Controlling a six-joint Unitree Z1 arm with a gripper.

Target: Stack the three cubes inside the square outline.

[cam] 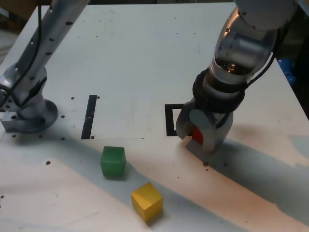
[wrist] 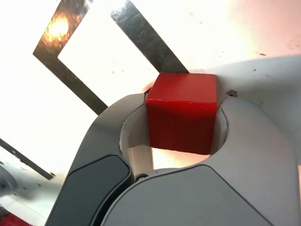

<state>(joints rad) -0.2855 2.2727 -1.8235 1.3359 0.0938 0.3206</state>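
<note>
Nearest the camera in the exterior view, a small solid yellow cube [cam: 147, 200] sits on the white table surface [cam: 135, 53], turned corner-on. Just beyond it, toward the exterior view's left, a small solid green cube [cam: 113, 161] rests flat on the table, near the yellow one but not touching it. Nothing lies between these two cubes and the rest of the scene.

Farther back, toward the exterior view's right, the arm's grey gripper [cam: 200, 136] points down at the table with its jaws drawn in against a small solid red cube [cam: 197, 136]. The wrist view confirms this: the red cube [wrist: 182, 112] sits between the curved grey jaws, each pressed to a side.

The square outline of black tape [cam: 171, 120] lies just behind the gripper; the gripper body covers most of it in the exterior view. In the wrist view the outline [wrist: 70, 80] lies just beyond the red cube, its white interior bare, the cube at its outer edge.

A straight black tape strip [cam: 90, 116] lies well to the exterior view's left. Beyond it stands the arm's metal base [cam: 30, 112].
</note>
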